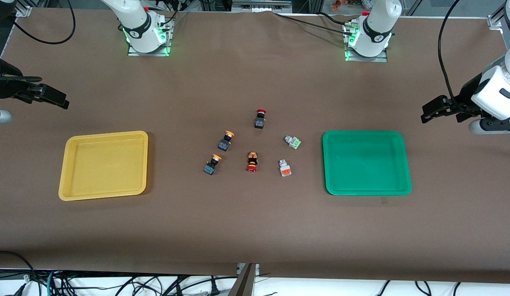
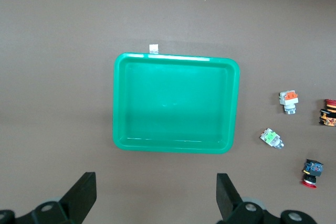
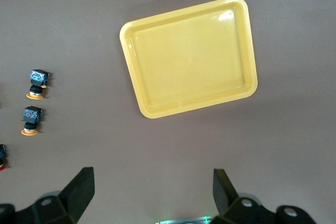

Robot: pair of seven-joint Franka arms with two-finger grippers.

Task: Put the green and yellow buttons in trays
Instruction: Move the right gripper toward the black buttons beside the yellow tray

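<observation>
The yellow tray (image 1: 102, 164) lies empty toward the right arm's end and the green tray (image 1: 366, 163) lies empty toward the left arm's end. Between them lie two yellow-capped buttons (image 1: 225, 140) (image 1: 212, 164), a green-faced grey block (image 1: 293, 142) and an orange-faced grey block (image 1: 284, 168). My left gripper (image 1: 428, 113) is open and empty over bare table at the left arm's end; its wrist view (image 2: 155, 192) shows the green tray (image 2: 173, 103) and both blocks (image 2: 271, 138) (image 2: 289, 99). My right gripper (image 1: 59, 100) is open and empty over bare table at the right arm's end; its wrist view (image 3: 152, 187) shows the yellow tray (image 3: 189, 56) and the yellow-capped buttons (image 3: 37, 84) (image 3: 30, 120).
Two red-capped buttons lie among the others: one (image 1: 260, 118) farthest from the front camera, one (image 1: 251, 161) between the yellow-capped buttons and the grey blocks. The brown table mat runs wide round the trays. Cables hang along the table's front edge.
</observation>
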